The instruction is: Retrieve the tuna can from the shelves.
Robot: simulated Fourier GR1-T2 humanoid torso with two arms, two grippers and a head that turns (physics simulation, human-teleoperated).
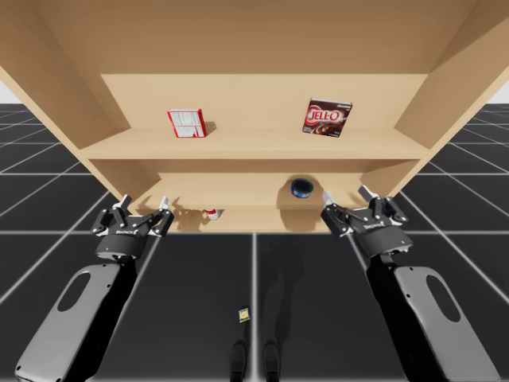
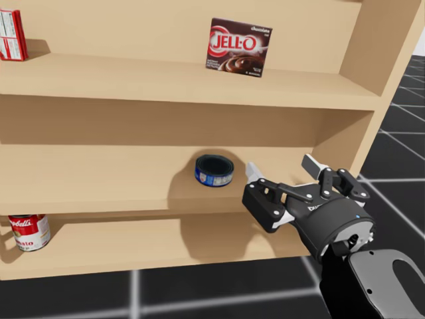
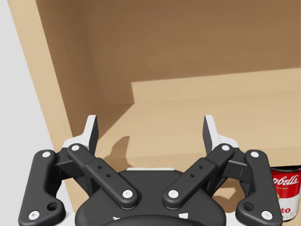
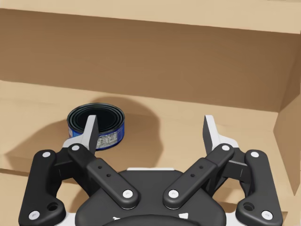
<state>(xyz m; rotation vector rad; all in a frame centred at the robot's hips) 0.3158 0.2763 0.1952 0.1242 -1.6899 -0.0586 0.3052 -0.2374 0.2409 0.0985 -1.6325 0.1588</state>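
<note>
The tuna can is low, round and blue, and it stands on the middle shelf. My right gripper is open in front of that shelf, a little to the right of the can and not touching it. In the right wrist view the tuna can lies ahead of the gripper, partly behind one finger. My left gripper is open at the shelves' left end and holds nothing.
A red and white soup can stands on the bottom shelf. The top shelf carries a brown box and a red and white box. Wooden side walls close both ends.
</note>
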